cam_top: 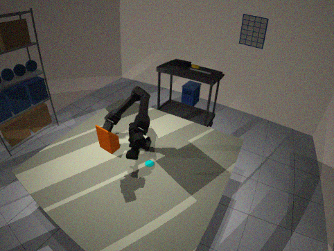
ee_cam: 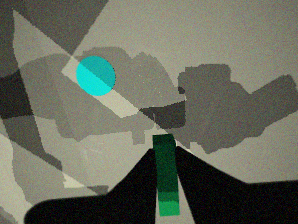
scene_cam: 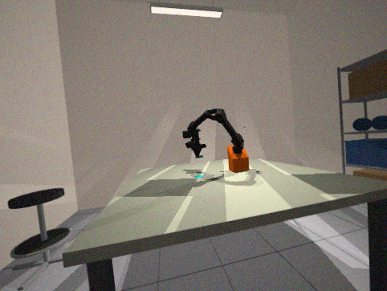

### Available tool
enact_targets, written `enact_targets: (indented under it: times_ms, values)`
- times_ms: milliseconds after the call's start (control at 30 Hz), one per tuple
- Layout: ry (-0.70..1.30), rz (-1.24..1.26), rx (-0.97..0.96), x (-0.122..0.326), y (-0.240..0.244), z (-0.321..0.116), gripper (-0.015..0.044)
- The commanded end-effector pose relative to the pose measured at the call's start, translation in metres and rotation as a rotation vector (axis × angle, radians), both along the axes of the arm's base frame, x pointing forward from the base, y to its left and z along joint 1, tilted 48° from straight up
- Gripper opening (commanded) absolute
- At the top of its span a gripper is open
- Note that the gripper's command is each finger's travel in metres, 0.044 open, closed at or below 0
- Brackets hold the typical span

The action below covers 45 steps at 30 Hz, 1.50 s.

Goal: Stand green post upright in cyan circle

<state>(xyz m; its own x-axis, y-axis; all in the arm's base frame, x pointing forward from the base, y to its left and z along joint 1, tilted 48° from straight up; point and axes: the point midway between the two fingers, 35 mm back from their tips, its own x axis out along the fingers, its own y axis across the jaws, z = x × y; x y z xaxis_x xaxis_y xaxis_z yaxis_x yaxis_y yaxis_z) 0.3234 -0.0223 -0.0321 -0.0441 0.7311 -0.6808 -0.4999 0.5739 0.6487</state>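
Observation:
The green post (scene_cam: 200,156) (ee_cam: 166,172) is held between the fingertips of my gripper (scene_cam: 197,154) (ee_cam: 164,152), which is shut on it. In the exterior view it shows as a short, roughly level green bar below the fingers; its exact tilt is hard to tell. In the top view the gripper (cam_top: 132,157) hides it. The gripper hangs well above the table. The cyan circle (cam_top: 150,163) (scene_cam: 199,176) (ee_cam: 96,76) lies flat and bare on the table, up and left of the fingertips in the wrist view and right of the gripper in the top view.
An orange block (cam_top: 108,140) (scene_cam: 238,161) is at the arm's base on the table (cam_top: 163,208) (scene_cam: 140,225). Shadows of the arm and light stripes cross the tabletop. A dark cart (cam_top: 190,71) and a shelf rack (cam_top: 43,74) are beyond the table, and a stool is beside it.

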Motion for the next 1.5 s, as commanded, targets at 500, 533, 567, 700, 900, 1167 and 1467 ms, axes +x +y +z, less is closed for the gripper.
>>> enact_targets:
  times_ms: [500, 533, 567, 700, 900, 1167, 1467]
  values:
    - [0.336, -0.319, -0.015, 0.010, 0.035, 0.051, 0.0023]
    - [0.354, -0.336, -0.015, 0.010, 0.037, 0.053, 0.0023]
    - [0.371, -0.352, -0.016, 0.011, 0.039, 0.056, 0.0023]
    - [0.443, -0.416, -0.018, 0.011, 0.047, 0.065, 0.0023]
    - [0.551, -0.512, -0.020, 0.011, 0.059, 0.080, 0.0023]
    - [0.596, -0.551, -0.021, 0.010, 0.064, 0.086, 0.0023]
    - [0.572, -0.558, -0.061, 0.009, 0.066, 0.077, 0.0023]
